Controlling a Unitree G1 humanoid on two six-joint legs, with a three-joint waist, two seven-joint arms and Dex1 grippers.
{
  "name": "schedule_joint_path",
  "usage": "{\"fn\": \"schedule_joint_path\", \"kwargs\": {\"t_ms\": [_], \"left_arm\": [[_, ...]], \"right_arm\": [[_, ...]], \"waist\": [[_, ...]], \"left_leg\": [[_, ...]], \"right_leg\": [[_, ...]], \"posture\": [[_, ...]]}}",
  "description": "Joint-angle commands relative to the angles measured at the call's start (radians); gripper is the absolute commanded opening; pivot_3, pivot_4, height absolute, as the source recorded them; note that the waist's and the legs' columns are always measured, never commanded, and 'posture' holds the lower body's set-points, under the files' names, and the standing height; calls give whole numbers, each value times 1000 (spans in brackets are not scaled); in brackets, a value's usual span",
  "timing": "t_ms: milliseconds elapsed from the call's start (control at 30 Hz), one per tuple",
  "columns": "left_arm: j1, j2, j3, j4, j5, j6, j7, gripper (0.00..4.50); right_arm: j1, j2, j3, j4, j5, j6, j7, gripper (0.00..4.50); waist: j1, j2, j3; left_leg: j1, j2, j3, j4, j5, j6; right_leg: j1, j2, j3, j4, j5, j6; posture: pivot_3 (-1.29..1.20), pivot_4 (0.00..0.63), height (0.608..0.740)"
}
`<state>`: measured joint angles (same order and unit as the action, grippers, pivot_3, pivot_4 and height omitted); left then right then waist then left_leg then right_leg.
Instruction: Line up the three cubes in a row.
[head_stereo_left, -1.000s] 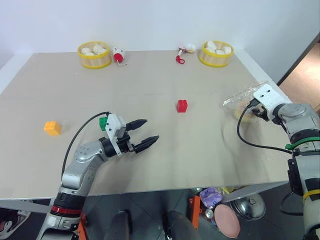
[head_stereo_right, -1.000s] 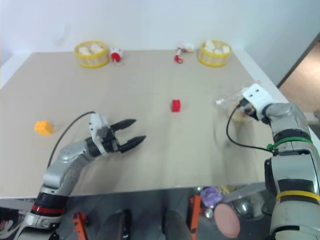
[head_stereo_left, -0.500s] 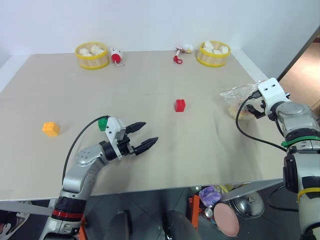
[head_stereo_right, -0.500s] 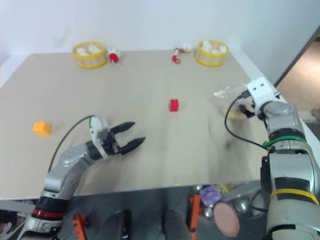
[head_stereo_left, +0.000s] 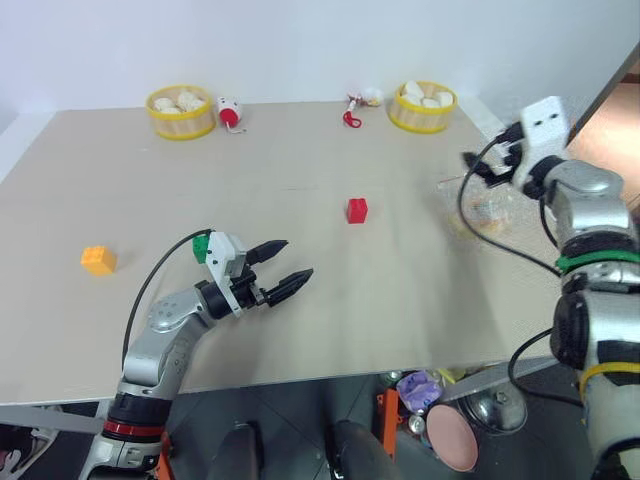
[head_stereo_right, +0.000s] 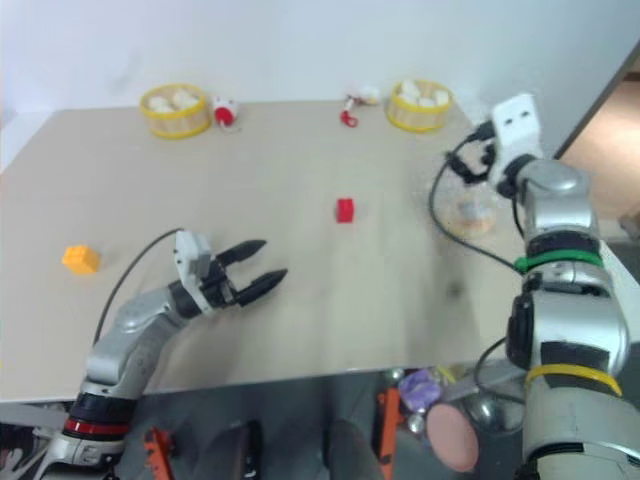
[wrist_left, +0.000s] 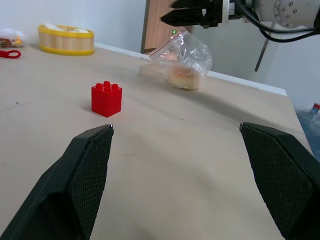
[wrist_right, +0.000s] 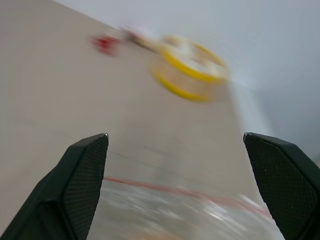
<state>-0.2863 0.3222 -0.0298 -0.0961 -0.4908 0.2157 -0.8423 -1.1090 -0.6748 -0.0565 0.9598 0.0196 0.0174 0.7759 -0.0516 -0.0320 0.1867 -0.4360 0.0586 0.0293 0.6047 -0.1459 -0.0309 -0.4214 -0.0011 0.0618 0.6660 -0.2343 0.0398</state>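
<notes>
The red cube stands near the middle of the table, studs up. It lies ahead of my left gripper, which hovers open and empty just above the table; the left wrist view shows the red cube beyond the spread fingers. The green cube sits just behind that wrist, partly hidden by it. The orange-yellow cube rests far to the left. My right gripper is raised over the table's right side, open and empty, above the clear bag.
A clear bag with a bun lies near the right edge. Two yellow baskets stand at the back, with small red-and-white toys beside them. The table's front edge is close behind my left arm.
My right gripper has opened wider, lifted away from the bag and swung up and left. The bag stays on the table. The left arm has kept still.
</notes>
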Motion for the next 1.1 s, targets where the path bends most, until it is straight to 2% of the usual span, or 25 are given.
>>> {"fn": "schedule_joint_path", "kwargs": {"t_ms": [33,267,533,833,1100], "left_arm": [[-10,24,17,-37,-6,-8,-17,4195],[14,62,23,-62,-6,3,-21,4195],[78,95,48,-146,25,36,76,4195],[139,117,79,-231,62,64,179,4195],[131,112,80,-265,71,90,236,4195]], "right_arm": [[128,17,40,-257,58,82,150,4473],[347,70,90,-541,55,297,105,4473],[506,178,113,-785,25,426,-79,4473],[479,320,86,-750,11,520,-289,4473],[426,387,90,-699,25,499,-338,4473]], "waist": [[6,0,0],[9,1,0],[4,1,0],[3,-1,-1],[3,-1,-1]], "left_leg": [[0,0,-1,0,0,0],[-3,-1,0,3,0,0],[-2,1,-1,4,0,0],[-1,3,-1,7,2,1],[0,3,0,7,4,4]], "right_leg": [[0,0,-1,0,0,0],[-1,-2,-1,0,0,0],[-1,2,0,1,2,0],[-1,4,2,1,4,-6],[-3,6,4,1,10,-8]], "posture": [[0,150,740],[0,150,740],[0,150,740],[0,150,740],[0,150,740]]}}
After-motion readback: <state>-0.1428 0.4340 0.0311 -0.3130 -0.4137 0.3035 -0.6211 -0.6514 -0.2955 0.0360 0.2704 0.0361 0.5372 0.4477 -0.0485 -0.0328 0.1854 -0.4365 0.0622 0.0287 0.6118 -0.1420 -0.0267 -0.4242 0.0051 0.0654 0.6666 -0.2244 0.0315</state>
